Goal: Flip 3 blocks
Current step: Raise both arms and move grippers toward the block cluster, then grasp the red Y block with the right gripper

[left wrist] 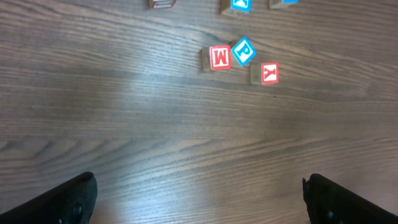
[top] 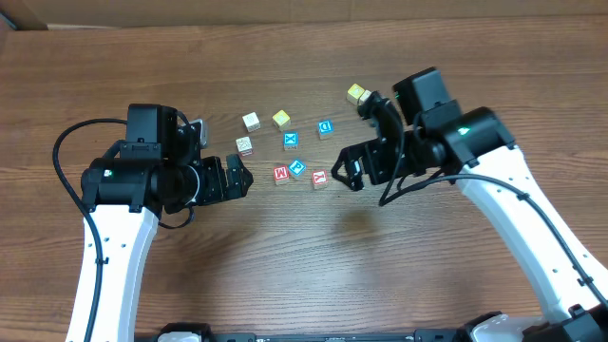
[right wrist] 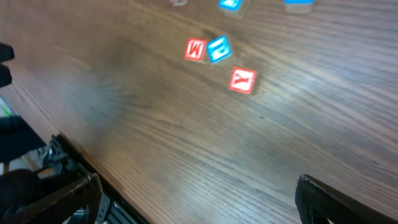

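Currently both grippers spread wide, empty. Left gripper, right gripper flank three target cubes lying between their fingertips: red M cube, blue P cube, second red cube. Risk: M appears touching P, so jaws closing on either may shove neighbour; tiny cube may squirt out mid-flip. Overhead shows both grippers together; left wrist alone shows crisp letters, M-P contact.

- Desk: dark brown wood grain, smooth, low sheen with pale glare patches.
- Red M block, blue P block, second red block: pale bare wood sides, bright printed top faces.
- Left claw, right claw: black, matt, plastic-looking.
- Arm shells: white, smooth, slightly glossy.
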